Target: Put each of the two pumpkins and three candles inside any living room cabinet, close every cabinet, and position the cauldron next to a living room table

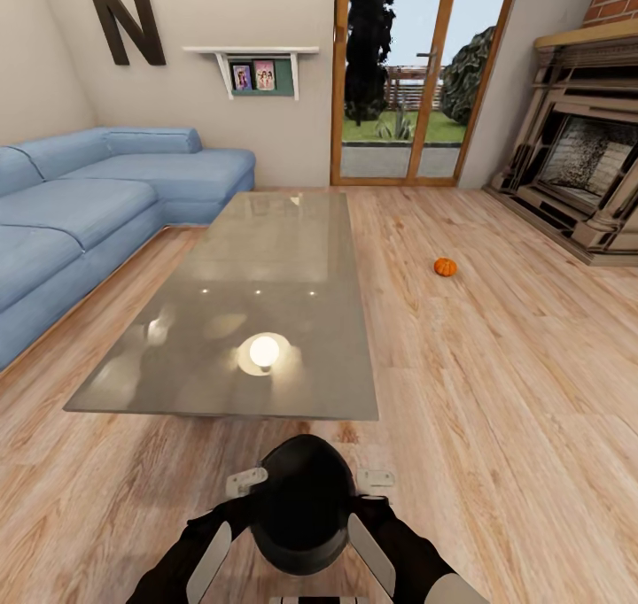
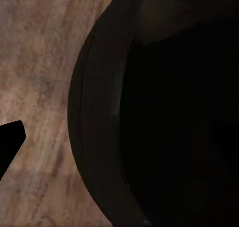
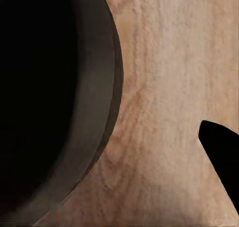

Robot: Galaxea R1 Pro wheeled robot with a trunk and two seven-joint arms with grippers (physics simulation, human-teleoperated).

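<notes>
the cauldron [image 1: 302, 503] sat between both arms near the table [image 1: 257, 321]; jaws' state unclear; next, lower it beside the table.

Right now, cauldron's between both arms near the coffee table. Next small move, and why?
Probably lower the cauldron to the floor here and let go. It sits between the left gripper and right gripper, just short of the table's near edge, so it already counts as beside it. One pumpkin still lies on the floor.
</notes>
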